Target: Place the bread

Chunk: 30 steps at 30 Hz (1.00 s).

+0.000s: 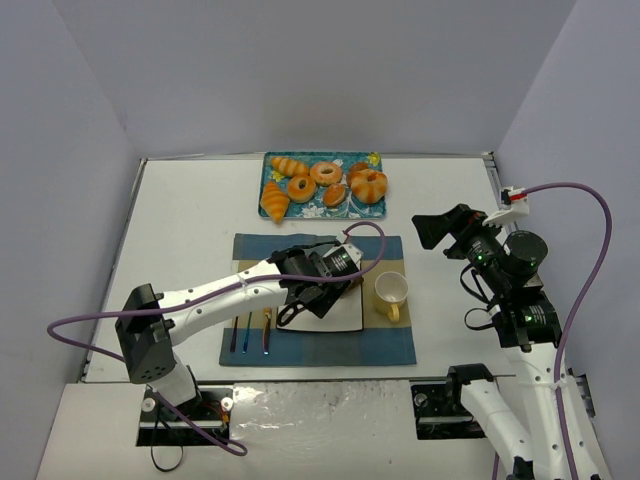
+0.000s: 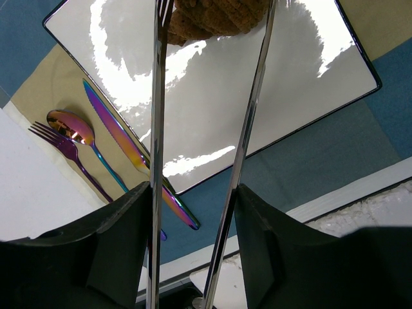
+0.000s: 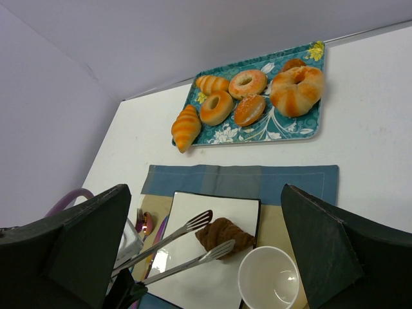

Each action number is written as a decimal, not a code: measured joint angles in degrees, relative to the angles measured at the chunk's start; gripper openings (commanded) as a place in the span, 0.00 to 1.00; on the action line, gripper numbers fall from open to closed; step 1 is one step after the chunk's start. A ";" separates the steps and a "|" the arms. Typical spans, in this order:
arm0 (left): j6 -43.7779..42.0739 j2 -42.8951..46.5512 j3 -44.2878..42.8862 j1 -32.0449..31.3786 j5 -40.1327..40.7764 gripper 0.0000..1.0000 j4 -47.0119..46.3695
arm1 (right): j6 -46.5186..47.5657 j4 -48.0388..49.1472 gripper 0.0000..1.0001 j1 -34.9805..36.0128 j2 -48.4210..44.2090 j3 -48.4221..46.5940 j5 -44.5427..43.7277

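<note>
A brown bread lies on the white square plate near its far right corner; it also shows at the top of the left wrist view. My left gripper is shut on metal tongs over the plate. The tongs' arms are spread, one tip left of the bread and the other over its near side. My right gripper is open and empty, held high at the right, away from the plate.
A teal tray with several pastries stands at the back. A white cup stands right of the plate. A fork, spoon and knife lie left of it on the blue placemat.
</note>
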<state>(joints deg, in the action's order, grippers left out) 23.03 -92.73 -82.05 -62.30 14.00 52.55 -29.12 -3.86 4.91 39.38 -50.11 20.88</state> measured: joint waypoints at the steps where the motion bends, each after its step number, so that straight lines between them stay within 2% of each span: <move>1: 0.00 0.01 -0.02 0.00 0.01 0.47 0.03 | 0.00 0.00 1.00 0.00 0.00 0.00 0.00; 30: 0.27 4.00 -3.40 0.00 0.52 0.49 2.18 | 0.00 0.00 1.00 0.00 0.00 0.02 0.00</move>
<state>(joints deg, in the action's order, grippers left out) 23.30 -88.73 -85.45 -62.30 14.52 54.73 -29.12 -3.86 4.91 39.38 -50.09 20.88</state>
